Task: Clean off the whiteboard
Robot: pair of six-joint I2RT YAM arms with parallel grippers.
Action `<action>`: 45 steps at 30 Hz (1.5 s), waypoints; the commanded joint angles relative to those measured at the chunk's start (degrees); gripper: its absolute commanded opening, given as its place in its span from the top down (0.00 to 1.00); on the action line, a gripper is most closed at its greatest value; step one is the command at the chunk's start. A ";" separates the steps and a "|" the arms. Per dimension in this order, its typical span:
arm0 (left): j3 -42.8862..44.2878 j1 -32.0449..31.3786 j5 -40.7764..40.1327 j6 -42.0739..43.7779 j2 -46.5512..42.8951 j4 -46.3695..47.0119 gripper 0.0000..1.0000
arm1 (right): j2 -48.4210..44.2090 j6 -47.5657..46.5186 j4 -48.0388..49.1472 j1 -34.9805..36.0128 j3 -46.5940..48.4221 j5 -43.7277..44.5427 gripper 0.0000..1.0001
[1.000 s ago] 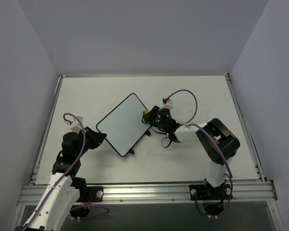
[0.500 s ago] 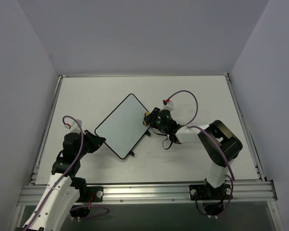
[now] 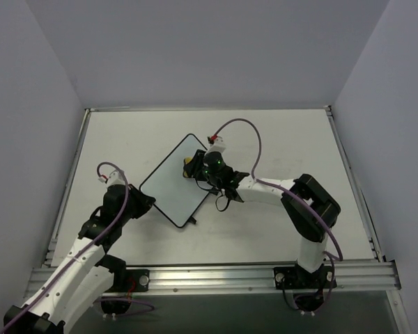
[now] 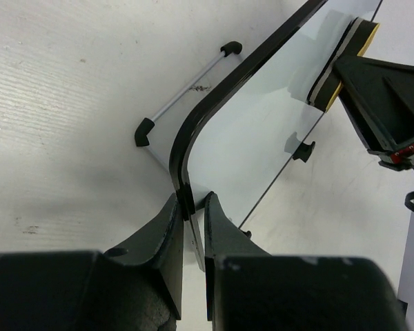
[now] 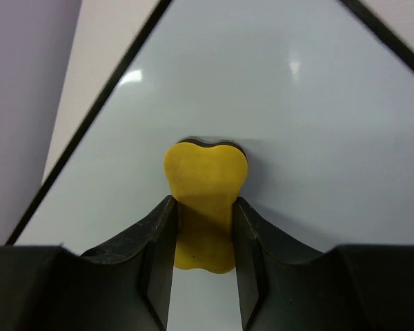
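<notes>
Right gripper (image 5: 203, 214) clenched on yellow sponge (image 5: 205, 169); slid from edge onto whiteboard (image 3: 168, 184), wiping likely begun; left gripper (image 4: 193, 203) clamped on frame.

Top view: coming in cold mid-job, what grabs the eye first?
The whiteboard sits diagonally mid-table, its white face showing no marks. The right gripper is shut on a yellow sponge set against the board's far-right part. The left gripper pinches the board's near-left corner.
</notes>
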 commanded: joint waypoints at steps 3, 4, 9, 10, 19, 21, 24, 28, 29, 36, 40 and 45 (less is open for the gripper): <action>-1.81 -3.07 -4.51 0.58 6.05 -10.95 0.98 | 2.72 0.44 -4.23 0.90 1.14 -3.24 1.00; -1.72 -3.15 -4.69 0.58 5.96 -10.95 0.98 | 2.54 0.70 -3.79 -0.24 0.44 -3.93 1.00; -1.81 -3.16 -4.95 0.49 5.96 -10.78 0.98 | 1.93 2.63 -0.19 -4.55 -6.33 -4.55 1.00; -1.81 -3.24 -4.95 0.57 6.14 -10.69 0.98 | 2.01 2.81 0.34 -5.16 -7.29 -5.08 1.00; -1.55 -3.42 -5.04 0.58 7.10 -10.51 0.98 | 1.93 4.66 6.50 -11.06 -16.87 -10.44 1.00; -1.55 -3.42 -5.13 0.66 7.46 -10.34 0.98 | 1.40 4.48 6.67 -11.58 -17.58 -10.79 1.00; -1.46 -3.51 -5.22 0.66 7.72 -10.25 0.98 | 0.70 3.87 5.80 -11.68 -16.80 -11.06 1.00; -1.46 -3.60 -5.31 0.75 7.54 -10.25 0.98 | 0.96 2.47 1.77 -10.71 -10.75 -10.97 1.00; -1.46 -3.68 -5.31 0.75 7.63 -10.25 0.98 | 1.13 1.68 -0.42 -10.27 -7.25 -10.80 1.00; -1.46 -4.03 -5.66 0.66 7.63 -10.16 0.98 | 4.38 0.97 -6.07 -6.23 4.82 -10.00 1.00; -1.46 -4.21 -5.83 0.66 7.72 -10.25 0.98 | 5.79 1.76 -6.25 -5.96 5.88 -10.44 1.00; -1.46 -4.21 -5.92 0.58 7.63 -10.25 0.98 | 5.18 3.16 -3.35 -8.06 0.97 -10.97 1.00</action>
